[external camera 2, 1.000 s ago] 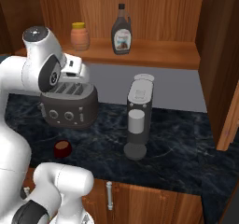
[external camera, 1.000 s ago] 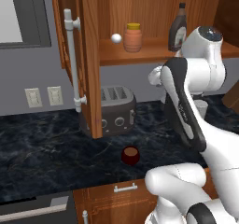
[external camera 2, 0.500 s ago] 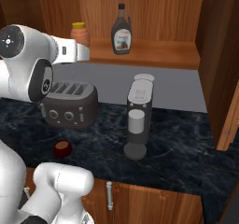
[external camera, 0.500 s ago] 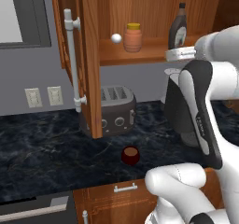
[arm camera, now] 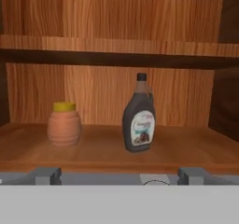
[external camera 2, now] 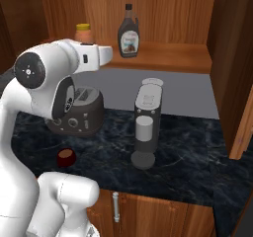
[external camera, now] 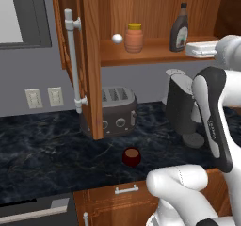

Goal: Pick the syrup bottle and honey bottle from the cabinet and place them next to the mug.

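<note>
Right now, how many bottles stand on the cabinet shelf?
2: the honey bottle toward the shelf's left, the syrup bottle upright to its right, apart from it.

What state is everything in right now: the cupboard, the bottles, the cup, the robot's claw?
cabinet: door swung open, shelf exposed.
syrup bottle: upright on the shelf, capped, untouched.
honey bottle: upright on the shelf, yellow cap on, apart from the syrup bottle.
mug: upright on the counter, in front of the toaster.
gripper: open, empty, facing the shelf.
toaster: slots empty.
coffee machine: nothing under its spout.
</note>
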### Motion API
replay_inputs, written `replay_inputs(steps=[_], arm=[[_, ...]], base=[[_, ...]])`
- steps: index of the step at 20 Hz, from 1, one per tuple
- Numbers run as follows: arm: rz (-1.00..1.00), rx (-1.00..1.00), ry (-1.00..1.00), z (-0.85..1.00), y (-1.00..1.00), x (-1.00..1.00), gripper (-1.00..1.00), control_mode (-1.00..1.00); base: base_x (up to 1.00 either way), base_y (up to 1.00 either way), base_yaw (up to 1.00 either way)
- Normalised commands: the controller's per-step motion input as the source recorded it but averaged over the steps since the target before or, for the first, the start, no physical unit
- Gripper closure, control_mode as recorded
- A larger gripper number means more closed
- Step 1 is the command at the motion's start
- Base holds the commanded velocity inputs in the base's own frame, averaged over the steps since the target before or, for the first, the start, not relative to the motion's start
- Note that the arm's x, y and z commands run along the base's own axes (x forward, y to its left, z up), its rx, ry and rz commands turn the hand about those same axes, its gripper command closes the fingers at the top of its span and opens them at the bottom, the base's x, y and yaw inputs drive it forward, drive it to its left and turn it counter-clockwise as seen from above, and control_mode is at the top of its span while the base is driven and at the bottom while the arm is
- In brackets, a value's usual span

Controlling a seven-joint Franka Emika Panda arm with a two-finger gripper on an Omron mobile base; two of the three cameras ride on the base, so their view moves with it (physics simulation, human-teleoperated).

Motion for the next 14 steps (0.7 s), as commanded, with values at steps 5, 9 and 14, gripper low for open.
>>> replay_inputs(steps=[5, 9, 14], arm=[[0.00, -0.01, -0.12, 0.05, 0.01, 0.11, -1.00, -1.00], [-0.02, 0.00, -0.22, 0.24, -0.01, 0.08, -1.00, -1.00], [0.00, 0.00, -0.14, 0.06, 0.00, 0.00, -1.00, -1.00]], base=[[0.00, 0.00, 0.00], [0.00, 0.00, 0.00], [0.00, 0.00, 0.00]])
